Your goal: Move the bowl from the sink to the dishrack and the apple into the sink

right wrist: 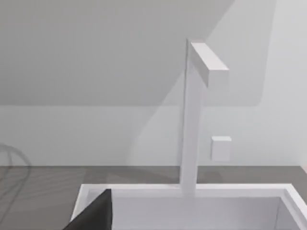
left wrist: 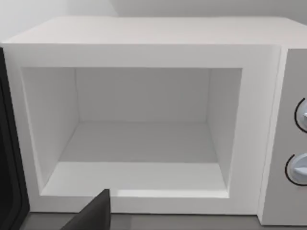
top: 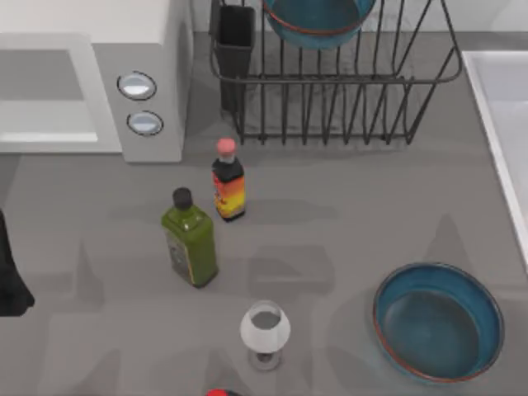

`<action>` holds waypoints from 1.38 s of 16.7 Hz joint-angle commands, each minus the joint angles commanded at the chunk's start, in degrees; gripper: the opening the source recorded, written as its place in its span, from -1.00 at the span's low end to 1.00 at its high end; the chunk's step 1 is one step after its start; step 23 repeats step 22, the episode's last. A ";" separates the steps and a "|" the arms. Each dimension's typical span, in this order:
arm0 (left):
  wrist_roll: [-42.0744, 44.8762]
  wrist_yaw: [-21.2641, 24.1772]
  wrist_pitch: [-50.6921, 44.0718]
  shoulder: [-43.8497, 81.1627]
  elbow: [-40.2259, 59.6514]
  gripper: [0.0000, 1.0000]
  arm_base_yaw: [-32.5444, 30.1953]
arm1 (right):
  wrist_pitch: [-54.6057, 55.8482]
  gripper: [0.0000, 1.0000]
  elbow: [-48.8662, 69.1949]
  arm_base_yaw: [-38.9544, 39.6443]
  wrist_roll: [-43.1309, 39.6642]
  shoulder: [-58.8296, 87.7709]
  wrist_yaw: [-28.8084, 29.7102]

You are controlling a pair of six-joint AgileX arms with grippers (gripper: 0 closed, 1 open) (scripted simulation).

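Observation:
A teal-blue bowl [top: 318, 21] with a rust-red rim rests in the black wire dishrack [top: 346, 107] at the back of the table. A look-alike bowl [top: 437, 322] sits upright on the table at the front right, just left of the sink [top: 505, 115]. The sink [right wrist: 192, 190] also appears in the right wrist view, its inside mostly hidden. A sliver of the red apple [top: 221, 393] peeks in at the front edge. A dark part of my left gripper [left wrist: 93, 214] faces the microwave. A dark part of my right gripper [right wrist: 93, 213] hangs in front of the sink.
An open white microwave [top: 124, 82] fills the back left. A red-capped sauce bottle [top: 228, 183], a green bottle [top: 191, 241] and a wine glass [top: 265, 332] stand mid-table. A white faucet [right wrist: 193, 120] rises behind the sink. My left arm [top: 10, 276] is at the left edge.

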 joint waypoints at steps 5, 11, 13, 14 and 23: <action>0.00 0.00 0.00 0.00 0.00 1.00 0.00 | -21.52 1.00 -6.25 6.83 -0.31 -27.21 5.96; 0.00 0.00 0.00 0.00 0.00 1.00 0.00 | -47.51 1.00 -13.75 15.04 -0.39 -61.13 13.14; 0.00 0.00 0.00 0.00 0.00 1.00 0.00 | -55.03 1.00 -15.85 17.35 -0.40 -71.18 15.18; 0.00 0.00 0.00 0.00 0.00 1.00 0.00 | -58.34 1.00 -16.77 18.36 -0.40 -75.32 16.06; 0.00 0.00 0.00 0.00 0.00 1.00 0.00 | -69.30 1.00 -19.83 21.81 -0.43 -88.06 19.06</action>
